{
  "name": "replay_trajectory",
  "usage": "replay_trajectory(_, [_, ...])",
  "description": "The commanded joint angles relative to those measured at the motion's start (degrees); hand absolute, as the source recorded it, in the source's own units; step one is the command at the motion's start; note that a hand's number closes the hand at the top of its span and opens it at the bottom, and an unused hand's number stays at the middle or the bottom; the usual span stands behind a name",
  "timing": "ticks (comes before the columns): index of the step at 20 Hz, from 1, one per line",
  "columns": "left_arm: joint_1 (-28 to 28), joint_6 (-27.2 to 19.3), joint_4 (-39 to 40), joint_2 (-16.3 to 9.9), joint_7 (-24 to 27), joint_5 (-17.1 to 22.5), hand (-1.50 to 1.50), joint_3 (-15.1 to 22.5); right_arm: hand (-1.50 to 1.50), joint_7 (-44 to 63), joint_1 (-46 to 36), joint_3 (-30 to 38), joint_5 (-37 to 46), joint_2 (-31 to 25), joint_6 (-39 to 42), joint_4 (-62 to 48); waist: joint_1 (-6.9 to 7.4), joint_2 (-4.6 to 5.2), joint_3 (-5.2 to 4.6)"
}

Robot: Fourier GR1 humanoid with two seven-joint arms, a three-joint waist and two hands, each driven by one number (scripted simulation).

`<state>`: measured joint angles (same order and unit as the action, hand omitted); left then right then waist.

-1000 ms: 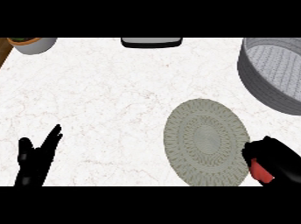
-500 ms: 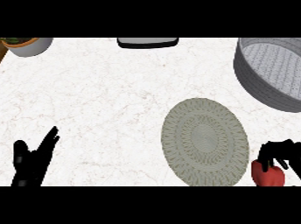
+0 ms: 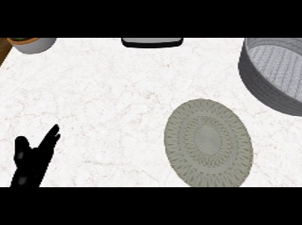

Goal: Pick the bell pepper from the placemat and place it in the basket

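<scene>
Resting open, holding nothing: left robot hand [image 3: 32, 160] | placemat [image 3: 208, 142] well right | basket [image 3: 283, 74] beyond

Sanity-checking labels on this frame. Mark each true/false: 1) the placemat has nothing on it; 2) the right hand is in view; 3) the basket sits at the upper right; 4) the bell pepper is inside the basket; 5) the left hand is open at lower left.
1) The placemat has nothing on it: true.
2) The right hand is in view: false. Only the left hand shows.
3) The basket sits at the upper right: true, partly cut by the view's edge.
4) The bell pepper is inside the basket: false. No pepper shows anywhere in the head view; the basket's visible inside is bare.
5) The left hand is open at lower left: true, fingers up, resting.
</scene>
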<state>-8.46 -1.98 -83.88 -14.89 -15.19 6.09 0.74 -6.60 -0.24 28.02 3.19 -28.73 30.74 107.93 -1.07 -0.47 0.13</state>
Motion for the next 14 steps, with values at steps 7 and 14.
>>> replay_trajectory(7, [0.99, 2.32, 2.27, 0.09, -0.11, 0.18, 0.0, 0.1, 1.5, 23.43, -24.67, 8.27, -15.21, -19.41, 0.8, -19.87, 2.49, 0.72, -0.2])
replay_trajectory(14, [1.59, 1.44, 0.45, 1.4, -2.72, -1.47, 0.0, 1.08, 1.5, 13.75, -32.88, -0.36, -4.56, -21.11, -1.71, -35.6, 2.47, 0.78, -0.11])
